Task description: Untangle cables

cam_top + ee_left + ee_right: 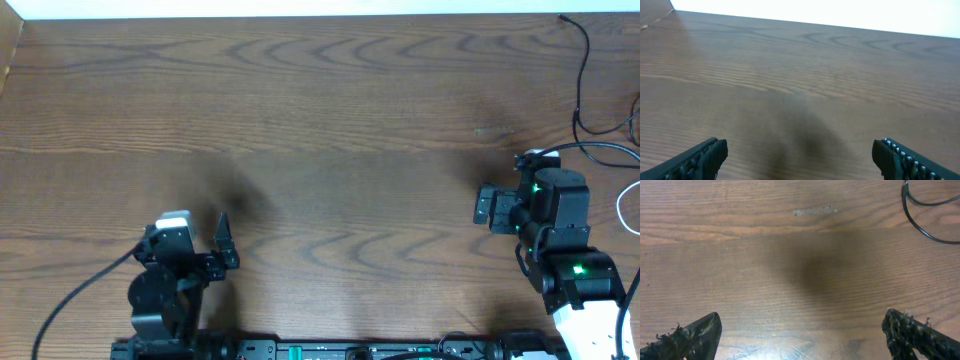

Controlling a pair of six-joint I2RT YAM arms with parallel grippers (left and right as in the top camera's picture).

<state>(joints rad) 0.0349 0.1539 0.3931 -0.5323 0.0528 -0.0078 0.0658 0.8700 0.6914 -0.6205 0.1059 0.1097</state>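
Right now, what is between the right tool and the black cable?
Only bare wooden table lies between the right tool and the black cable, as the right wrist view shows.

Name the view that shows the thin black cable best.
Overhead: the cable shows from its free end near the far edge down the right side, then loops out of frame. The right wrist view catches only a bend of the cable in its top right corner, closer up. The left wrist view shows none of it.
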